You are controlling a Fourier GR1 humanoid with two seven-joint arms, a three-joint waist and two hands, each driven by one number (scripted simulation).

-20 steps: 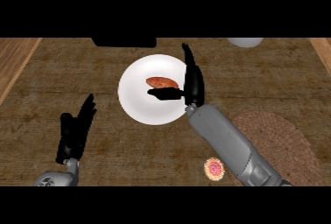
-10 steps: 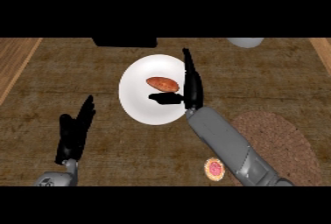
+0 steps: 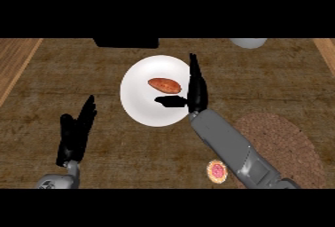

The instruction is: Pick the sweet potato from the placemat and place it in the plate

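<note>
Now right robot hand point(image 3: 193, 91) open (fingers straight), beside sweet potato point(image 3: 164, 84), on plate point(image 3: 141, 108)

A kitchen: wooden counter point(image 3: 78, 66) bearing a plate point(image 3: 141, 106) and placemat point(image 3: 288, 142).

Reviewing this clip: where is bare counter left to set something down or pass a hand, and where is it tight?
Bare counter lies left of the white plate, above the resting left hand, and between plate and brown placemat. It is crowded on the plate's right side: the sweet potato lies there beside the open right hand. A small round pink item sits beside the right forearm.
</note>
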